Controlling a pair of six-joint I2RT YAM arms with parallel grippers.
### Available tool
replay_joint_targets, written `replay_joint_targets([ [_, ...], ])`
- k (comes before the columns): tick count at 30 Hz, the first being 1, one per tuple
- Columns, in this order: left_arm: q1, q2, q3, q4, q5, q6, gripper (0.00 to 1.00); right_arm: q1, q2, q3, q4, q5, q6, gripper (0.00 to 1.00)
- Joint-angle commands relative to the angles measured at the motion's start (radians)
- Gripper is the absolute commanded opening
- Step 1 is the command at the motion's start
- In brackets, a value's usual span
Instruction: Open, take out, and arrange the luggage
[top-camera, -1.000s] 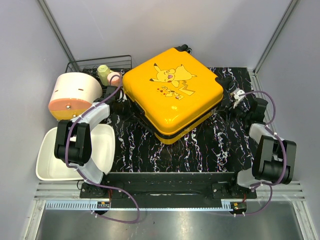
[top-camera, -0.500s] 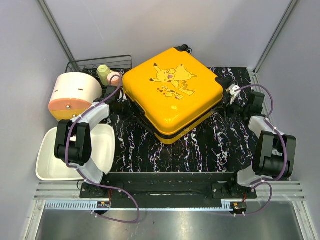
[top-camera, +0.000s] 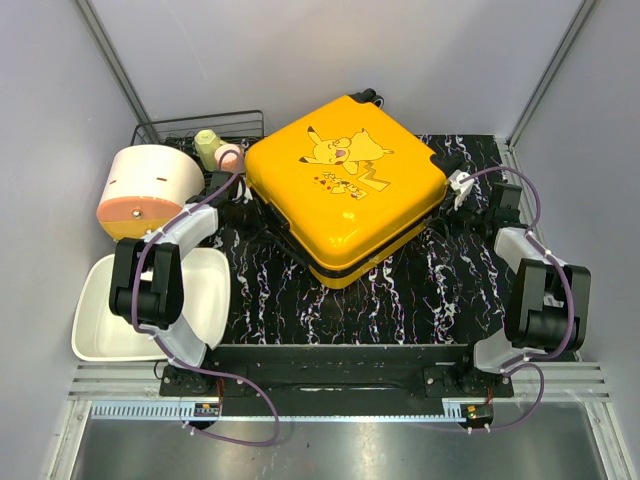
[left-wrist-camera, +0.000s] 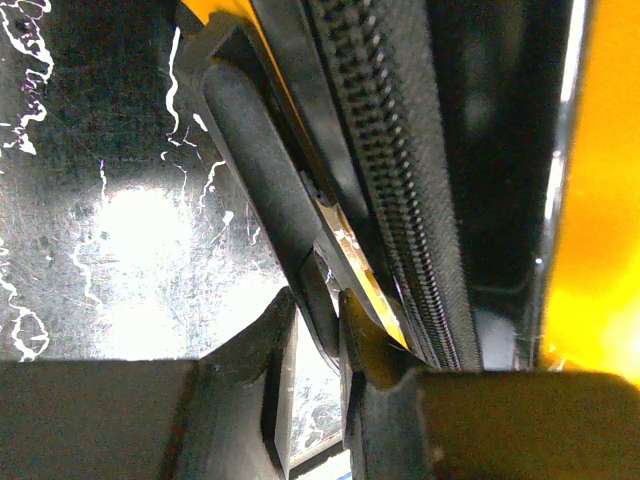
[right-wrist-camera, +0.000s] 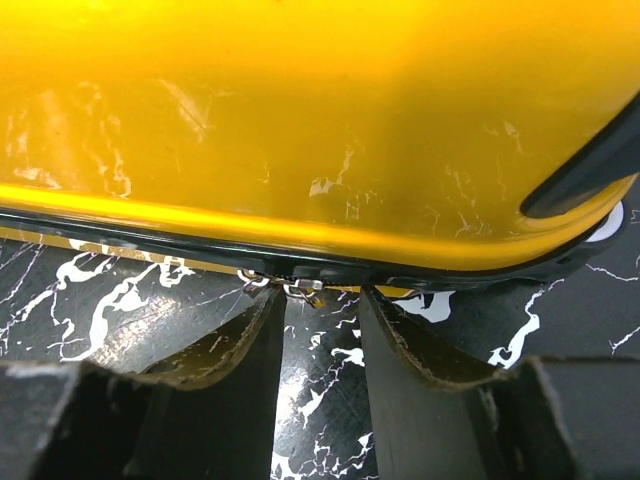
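My left tool (left-wrist-camera: 318, 328) is pinched nearly closed on the black handle (left-wrist-camera: 250, 170) of the luggage (top-camera: 345, 190). My right tool (right-wrist-camera: 322, 310) is half open at the luggage's opposite edge, holding nothing, zipper pulls (right-wrist-camera: 303, 287) right at its tips.

Place: looks like a robotics lab – a boxed-in test cell, nobody's home or kitchen
Walls: plain grey panels (top-camera: 330, 60) with bare metal struts (top-camera: 112, 60) in the corners
Rig: left arm (top-camera: 160, 280) and right arm (top-camera: 545, 300) bolted to a black base plate (top-camera: 330, 365), purple cable (top-camera: 274, 420) looping loose
Bench: black marbled mat (top-camera: 400, 290), ribbed aluminium rail (top-camera: 120, 378) along the near edge – proper lab hardware
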Motion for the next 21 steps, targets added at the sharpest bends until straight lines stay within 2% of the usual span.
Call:
replay_joint_targets([
  [1,0.002,0.024,0.011,0.038,-0.005,0.085,0.00,0.007,0.016,0.033,0.066,0.005,0.009,0.43],
  [4,0.002,0.028,0.006,0.046,0.003,0.077,0.00,0.010,0.030,0.041,0.079,-0.011,0.014,0.36],
  [6,0.002,0.031,0.008,0.049,0.009,0.074,0.00,0.014,0.033,0.048,0.074,-0.013,0.008,0.22],
  [8,0.000,0.029,0.009,0.049,0.009,0.079,0.00,0.013,0.031,0.047,0.074,0.011,0.002,0.00],
  [11,0.007,0.014,-0.002,0.061,-0.012,0.083,0.00,0.002,0.025,0.052,0.074,0.094,-0.003,0.00],
  [17,0.033,0.028,0.009,0.056,-0.034,0.103,0.00,-0.069,0.037,0.070,0.132,0.154,-0.032,0.00],
  [21,0.046,0.060,0.067,0.047,-0.042,0.126,0.00,-0.092,0.088,0.119,0.201,0.166,-0.038,0.00],
])
